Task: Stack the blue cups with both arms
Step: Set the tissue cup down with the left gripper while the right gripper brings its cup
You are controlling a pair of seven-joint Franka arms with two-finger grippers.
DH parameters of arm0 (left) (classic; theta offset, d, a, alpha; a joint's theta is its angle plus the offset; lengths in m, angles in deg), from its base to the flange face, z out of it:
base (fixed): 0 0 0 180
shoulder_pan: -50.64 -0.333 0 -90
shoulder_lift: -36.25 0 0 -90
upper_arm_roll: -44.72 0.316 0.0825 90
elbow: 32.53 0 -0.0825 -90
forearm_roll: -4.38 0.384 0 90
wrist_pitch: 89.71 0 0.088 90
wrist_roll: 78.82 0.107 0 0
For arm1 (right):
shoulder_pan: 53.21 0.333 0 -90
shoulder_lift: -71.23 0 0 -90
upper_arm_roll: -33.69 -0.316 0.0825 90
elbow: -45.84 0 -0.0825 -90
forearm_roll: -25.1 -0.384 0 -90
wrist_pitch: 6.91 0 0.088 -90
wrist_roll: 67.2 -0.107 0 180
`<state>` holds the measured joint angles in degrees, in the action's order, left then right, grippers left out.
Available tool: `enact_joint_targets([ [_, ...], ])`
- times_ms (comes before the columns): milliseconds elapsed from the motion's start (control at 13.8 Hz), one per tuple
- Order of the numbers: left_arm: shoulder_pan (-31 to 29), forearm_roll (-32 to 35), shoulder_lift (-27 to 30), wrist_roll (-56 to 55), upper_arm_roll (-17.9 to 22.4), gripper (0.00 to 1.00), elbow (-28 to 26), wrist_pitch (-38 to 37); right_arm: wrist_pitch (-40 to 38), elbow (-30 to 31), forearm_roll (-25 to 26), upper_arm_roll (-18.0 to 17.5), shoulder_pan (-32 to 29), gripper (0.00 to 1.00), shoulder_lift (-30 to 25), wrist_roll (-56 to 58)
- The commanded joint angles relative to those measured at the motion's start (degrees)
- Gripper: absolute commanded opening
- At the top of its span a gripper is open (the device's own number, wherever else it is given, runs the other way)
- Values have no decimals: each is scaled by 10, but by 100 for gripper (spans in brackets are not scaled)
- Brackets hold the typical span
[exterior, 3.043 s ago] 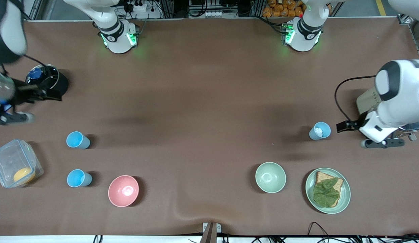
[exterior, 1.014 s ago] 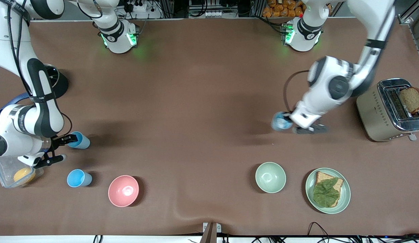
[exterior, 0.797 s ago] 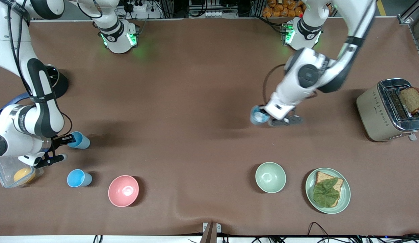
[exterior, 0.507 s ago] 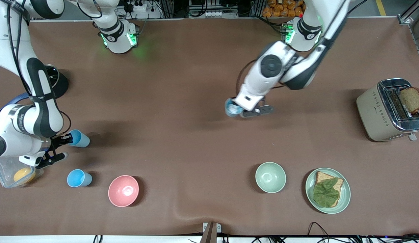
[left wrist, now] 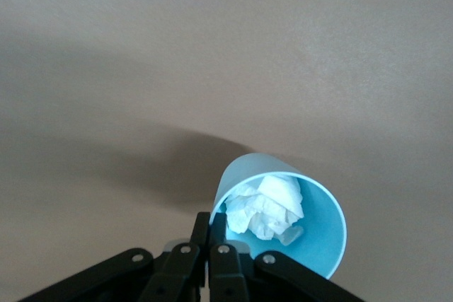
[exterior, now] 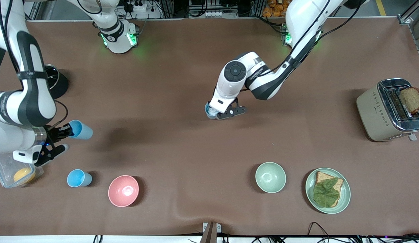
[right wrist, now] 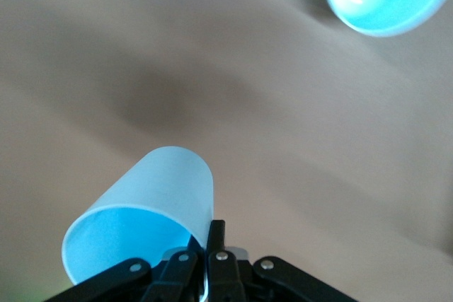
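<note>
A robotics lab dressed up as a kitchen: two white arms bolted to a brown tabletop [exterior: 182, 152], green status lights at their bases, cables and power strips [exterior: 138, 6] along the edge — and among them a toaster [exterior: 381, 113] and a sandwich plate [exterior: 344, 199].

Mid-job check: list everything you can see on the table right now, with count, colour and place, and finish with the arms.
blue cups: 3, light blue; one in the right gripper, one with crumpled white paper inside in the left gripper, one standing beside the pink bowl.
pink bowl: 1, pink, near the front camera.
green bowl: 1, pale green, beside the plate.
plate: 1, pale green, holding bread with a green leaf.
toaster: 1, silver, bread slice in it, left arm's end.
clear container: 1, something orange inside, right arm's end.
black pot: 1, right arm's end.
right gripper: shut on its cup.
left gripper: shut on its cup, over mid-table.
</note>
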<state>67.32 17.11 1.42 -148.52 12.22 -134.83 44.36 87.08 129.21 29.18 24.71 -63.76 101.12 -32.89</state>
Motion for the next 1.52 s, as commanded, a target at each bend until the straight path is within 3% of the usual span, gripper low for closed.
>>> enact_joint_targets([
  [0, 15, 19, -22, -29, 4, 12, 16, 20, -62, -43, -7, -55, -3, 0, -3, 0],
  [72, 19, 19, -23, -31, 7, 32, 16, 21, -78, -57, -7, -74, -1, 0, -3, -12],
  [217, 17, 20, -20, -33, 8, 87, 13, 20, -99, -58, -7, -106, 4, 0, -5, -70],
  [290, 13, 20, -16, -40, 8, 100, 12, 20, -107, -58, -7, -127, 4, 0, -5, -99],
  [507, -3, 22, 22, -43, 8, 100, 9, 5, -114, -52, -5, -186, 9, 0, -29, -172],
  [652, -17, 22, 61, -42, 8, 100, 10, -23, -108, -53, 0, -199, 45, 0, -30, -217],
  [870, -65, 24, 122, -2, 7, 100, 11, -65, -59, -52, -4, -198, 85, 0, -21, -284],
  [1304, -188, 14, 211, 250, 3, 100, 14, -146, 29, -51, 11, -195, 227, 0, 40, -442],
  [1449, -228, 12, 227, 299, 2, 100, 15, -154, 61, -51, 13, -195, 249, 0, 59, -489],
])
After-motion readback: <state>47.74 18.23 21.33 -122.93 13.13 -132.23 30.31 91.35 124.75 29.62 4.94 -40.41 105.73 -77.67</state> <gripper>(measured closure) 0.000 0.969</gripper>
